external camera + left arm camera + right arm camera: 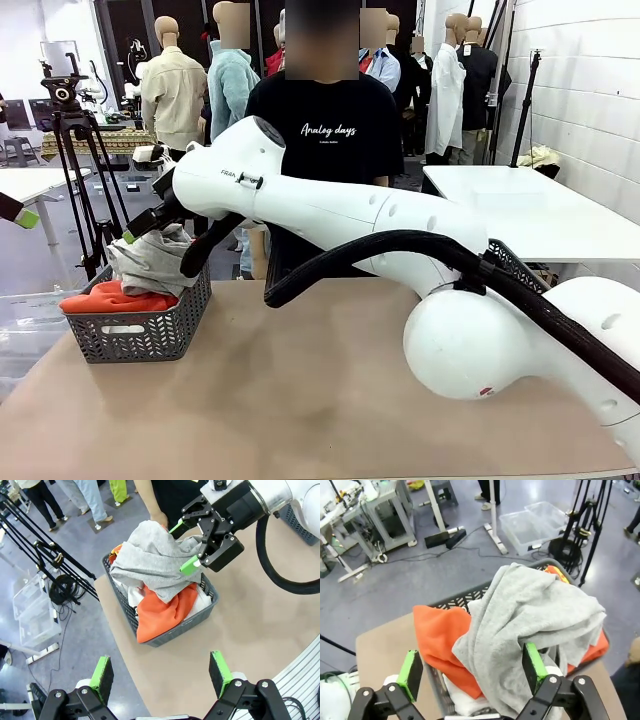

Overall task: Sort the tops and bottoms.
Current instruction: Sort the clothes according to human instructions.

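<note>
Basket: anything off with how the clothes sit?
Yes. The grey top is heaped over the basket rim rather than tucked in, and the orange top spills over the near wall. Right gripper hangs open over the pile.

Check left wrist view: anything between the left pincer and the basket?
Nothing: bare brown table lies between the open left pincer and the grey basket.
</note>
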You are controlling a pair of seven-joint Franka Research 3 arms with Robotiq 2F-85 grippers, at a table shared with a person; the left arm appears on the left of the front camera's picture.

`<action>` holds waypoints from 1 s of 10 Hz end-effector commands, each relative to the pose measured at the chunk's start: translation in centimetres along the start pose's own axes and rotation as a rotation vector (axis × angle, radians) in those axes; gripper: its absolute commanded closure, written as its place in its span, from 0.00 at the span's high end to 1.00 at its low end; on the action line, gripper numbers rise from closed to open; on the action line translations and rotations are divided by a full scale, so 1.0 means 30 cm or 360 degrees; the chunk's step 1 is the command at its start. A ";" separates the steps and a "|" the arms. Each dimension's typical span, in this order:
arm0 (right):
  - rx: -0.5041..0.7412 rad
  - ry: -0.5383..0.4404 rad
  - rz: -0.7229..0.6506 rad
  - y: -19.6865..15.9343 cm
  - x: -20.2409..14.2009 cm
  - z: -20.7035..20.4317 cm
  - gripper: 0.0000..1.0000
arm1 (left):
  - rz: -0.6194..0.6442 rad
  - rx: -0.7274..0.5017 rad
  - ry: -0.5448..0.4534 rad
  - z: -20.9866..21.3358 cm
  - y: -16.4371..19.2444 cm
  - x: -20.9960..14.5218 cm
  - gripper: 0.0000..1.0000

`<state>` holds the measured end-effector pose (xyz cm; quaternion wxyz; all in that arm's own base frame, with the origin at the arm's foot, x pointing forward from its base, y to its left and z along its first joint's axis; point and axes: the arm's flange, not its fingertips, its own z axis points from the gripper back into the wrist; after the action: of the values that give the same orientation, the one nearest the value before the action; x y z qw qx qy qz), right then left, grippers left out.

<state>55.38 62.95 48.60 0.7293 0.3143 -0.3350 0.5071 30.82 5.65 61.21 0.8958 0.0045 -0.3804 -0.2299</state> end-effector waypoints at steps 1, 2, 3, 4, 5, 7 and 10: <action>-0.0080 0.0031 -0.0014 -0.184 0.364 -0.269 1.00 | 0.0004 0.0001 0.0000 0.000 0.002 -0.001 1.00; -0.0069 0.0032 -0.0028 -0.183 0.361 -0.264 1.00 | 0.0004 0.0001 0.0000 0.000 0.002 -0.001 1.00; -0.0072 0.0068 -0.0048 -0.178 0.357 -0.270 1.00 | 0.0004 0.0001 0.0000 0.000 0.002 -0.001 1.00; -0.0100 0.0096 -0.0074 -0.176 0.355 -0.268 1.00 | 0.0004 0.0001 0.0000 0.000 0.002 -0.001 1.00; -0.0102 0.0130 -0.0124 -0.171 0.352 -0.262 1.00 | 0.0004 0.0001 0.0000 0.000 0.002 -0.001 1.00; -0.0110 0.0167 -0.0164 -0.163 0.352 -0.259 1.00 | 0.0004 0.0001 0.0000 0.000 0.002 -0.001 1.00; -0.0105 0.0254 -0.0306 -0.185 0.367 -0.262 1.00 | 0.0004 0.0001 0.0000 0.000 0.002 -0.001 1.00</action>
<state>55.05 62.80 48.63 0.7853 0.2922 -0.2895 0.4628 30.82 5.65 61.21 0.8958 0.0045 -0.3804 -0.2299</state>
